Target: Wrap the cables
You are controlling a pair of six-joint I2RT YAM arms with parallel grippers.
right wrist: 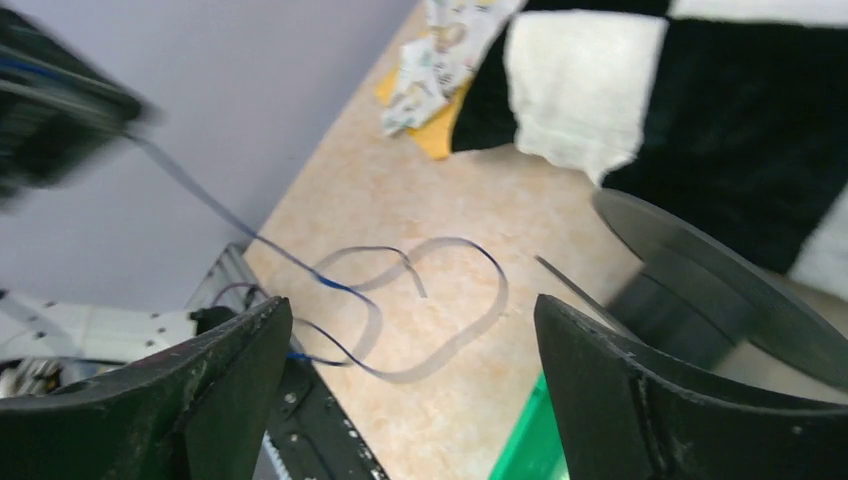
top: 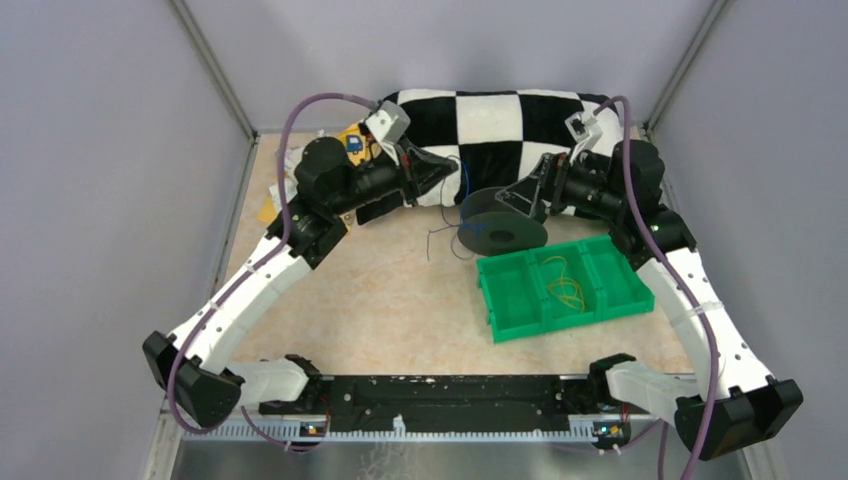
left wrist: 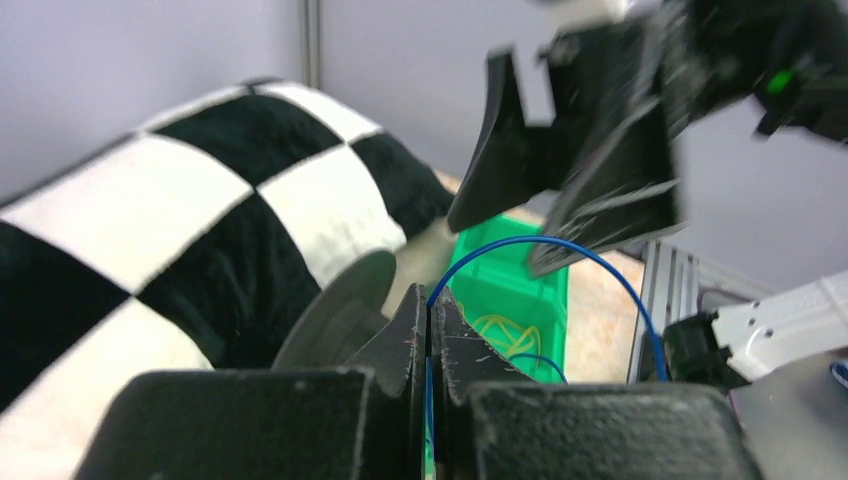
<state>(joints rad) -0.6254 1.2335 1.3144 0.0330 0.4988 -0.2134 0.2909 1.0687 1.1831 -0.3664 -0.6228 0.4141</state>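
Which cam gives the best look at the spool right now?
Top external: the spool shows nearly whole, with its round flange, next to the tray. Left wrist catches only a blurred flange edge. Right wrist shows part of one side, cut off by the frame edge.

Black spool (top: 500, 225) beside green tray (top: 515, 298), thin wire (top: 437, 238) trailing, checkered cushion (top: 480, 125) behind
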